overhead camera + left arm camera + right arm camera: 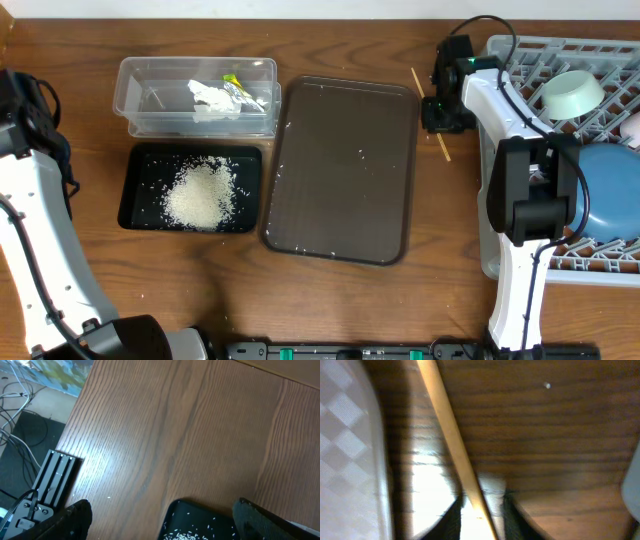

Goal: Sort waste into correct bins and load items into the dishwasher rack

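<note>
wooden chopstick (pixel 444 151) mid hidden under right claw (pixel 438 112); grip unclr.

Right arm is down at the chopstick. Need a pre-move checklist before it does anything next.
1. Chopstick lies between the right end effector fingers: ok.
2. Fingers clamped firmly on the chopstick: cannot tell, the wrist view is blurred.
3. Chopstick flat on the table, not lifted: ok.
4. Free lattice in the dishwasher rack beside the mint green bowl and blue plate: ok.
5. Left end effector open, empty, raised off to the left of the black tray: ok.
</note>
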Tool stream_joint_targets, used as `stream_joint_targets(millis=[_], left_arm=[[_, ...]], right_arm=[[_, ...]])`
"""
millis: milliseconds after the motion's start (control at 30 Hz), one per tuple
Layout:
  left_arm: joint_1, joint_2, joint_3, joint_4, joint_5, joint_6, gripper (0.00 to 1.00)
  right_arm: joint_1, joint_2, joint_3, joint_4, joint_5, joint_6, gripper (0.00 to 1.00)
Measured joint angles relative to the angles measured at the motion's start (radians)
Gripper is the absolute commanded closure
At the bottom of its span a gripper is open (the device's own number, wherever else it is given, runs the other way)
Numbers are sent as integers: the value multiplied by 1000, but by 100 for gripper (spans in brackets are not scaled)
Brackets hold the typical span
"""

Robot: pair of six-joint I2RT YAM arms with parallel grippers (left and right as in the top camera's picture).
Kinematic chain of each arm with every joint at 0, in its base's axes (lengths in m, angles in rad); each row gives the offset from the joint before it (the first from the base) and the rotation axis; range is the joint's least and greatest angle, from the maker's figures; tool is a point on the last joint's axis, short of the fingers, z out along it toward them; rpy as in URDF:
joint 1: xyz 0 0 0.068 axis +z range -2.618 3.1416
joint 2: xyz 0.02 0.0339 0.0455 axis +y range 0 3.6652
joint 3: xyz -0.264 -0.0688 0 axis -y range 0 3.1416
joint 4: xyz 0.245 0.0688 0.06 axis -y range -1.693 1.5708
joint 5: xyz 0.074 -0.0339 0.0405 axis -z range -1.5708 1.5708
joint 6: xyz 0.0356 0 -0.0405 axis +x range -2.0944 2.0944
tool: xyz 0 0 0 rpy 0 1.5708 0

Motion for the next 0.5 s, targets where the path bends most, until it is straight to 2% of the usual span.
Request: stream_joint_targets(millis=[267, 500], left_arm=[[0, 0, 0, 0, 0, 0, 8], [0, 0, 0, 0, 0, 0, 8]], right_arm=[[5, 0, 3, -30, 6, 12, 99], [23, 0, 71, -182, -5, 41, 99]])
